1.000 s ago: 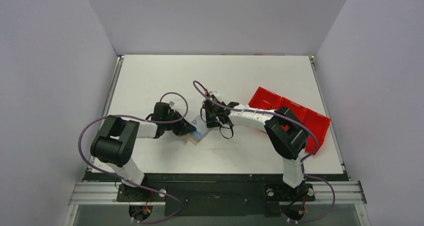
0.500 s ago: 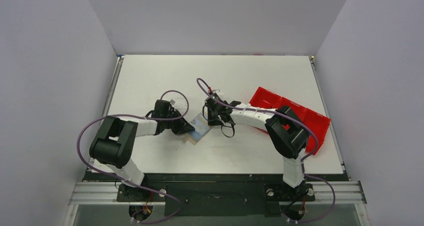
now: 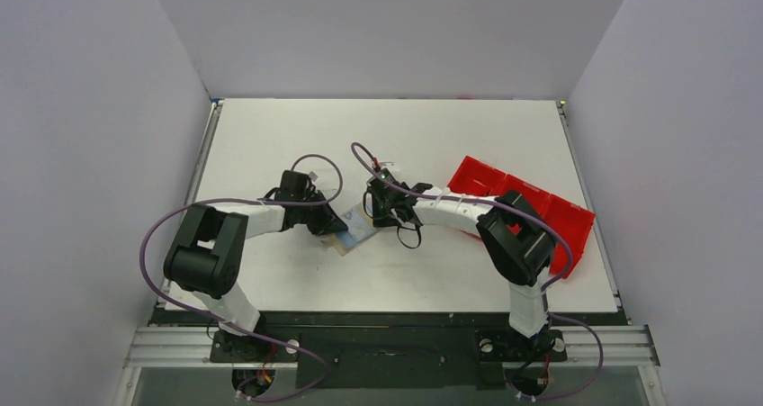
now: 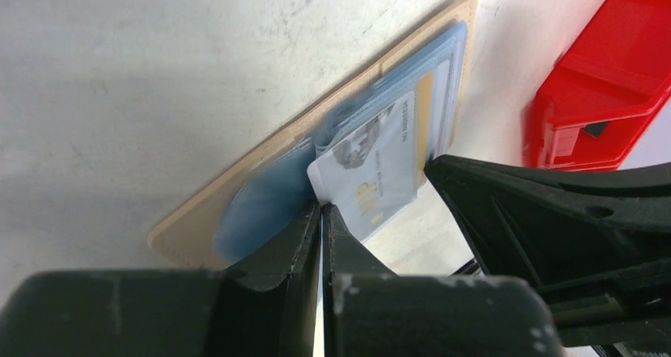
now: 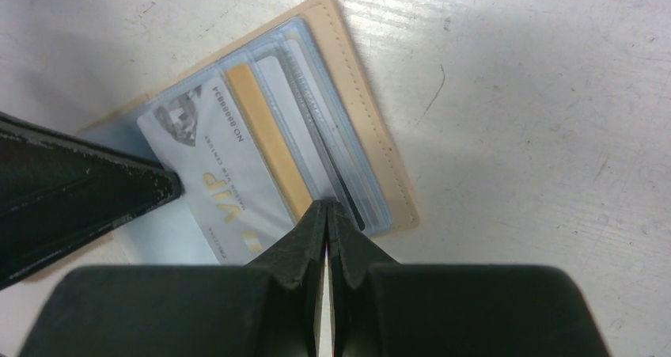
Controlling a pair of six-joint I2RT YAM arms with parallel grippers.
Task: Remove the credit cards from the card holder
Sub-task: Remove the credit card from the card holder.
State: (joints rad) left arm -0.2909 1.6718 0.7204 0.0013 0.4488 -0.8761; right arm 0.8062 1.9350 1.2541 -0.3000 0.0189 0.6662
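Credit cards (image 5: 214,175) sit in the clear sleeves of the card holder (image 5: 372,135), which lies open and flat on the white table (image 3: 405,136), about midway between the left and right edges and nearer the near edge than the far one. The top one is pale grey with a gold stripe and gold lettering, and it sticks partway out of its sleeve at a slant.

My left gripper (image 4: 322,210) has its jaws pressed together, tips right at that card's corner. I cannot tell whether the corner is pinched between them. My right gripper (image 5: 326,206) is closed too, holding nothing, its tips down on the sleeves near the holder's tan border. The two grippers face each other across the holder.

The tabletop is matte, scuffed and marked with fine scratches. A red tray (image 3: 477,176) lies askew toward the right edge, well apart from the holder. Plain pale walls (image 3: 387,28) close off the left, far and right sides of the table.
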